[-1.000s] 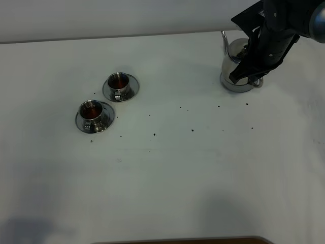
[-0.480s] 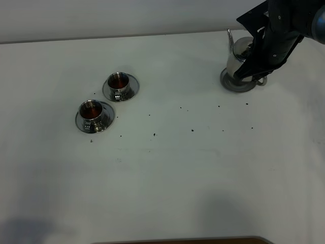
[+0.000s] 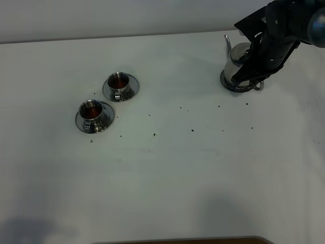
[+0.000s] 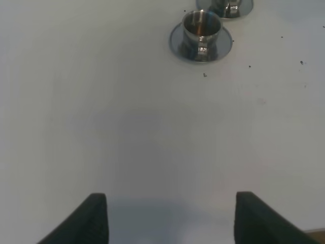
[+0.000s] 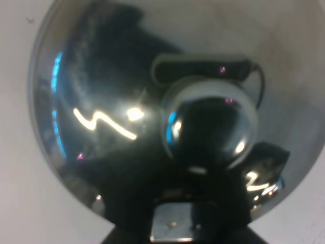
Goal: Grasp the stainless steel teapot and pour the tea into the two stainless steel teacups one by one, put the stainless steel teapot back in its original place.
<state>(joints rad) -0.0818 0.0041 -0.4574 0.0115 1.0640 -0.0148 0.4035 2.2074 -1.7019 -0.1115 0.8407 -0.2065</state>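
Note:
The stainless steel teapot (image 3: 234,60) is at the far right, directly over the flat steel disc, its original place (image 3: 232,85); I cannot tell if it rests on it. My right gripper (image 3: 252,77) is shut on the pot's loop handle. The right wrist view is filled by the teapot's lid and knob (image 5: 210,124), with the right gripper (image 5: 195,223) at the handle. The two stainless steel teacups (image 3: 118,83) (image 3: 92,111) stand on saucers at the left, both holding brown tea. My left gripper (image 4: 170,218) is open, well short of the nearer teacup (image 4: 201,29).
Dark specks of tea (image 3: 192,130) are scattered on the white table between the cups and the pot. The second teacup (image 4: 227,6) shows at the edge of the left wrist view. The table's far edge (image 3: 152,35) runs just behind the teapot.
The right gripper has lowered the teapot a little, and the disc's near rim now shows below the pot. The cups and left gripper have not moved.

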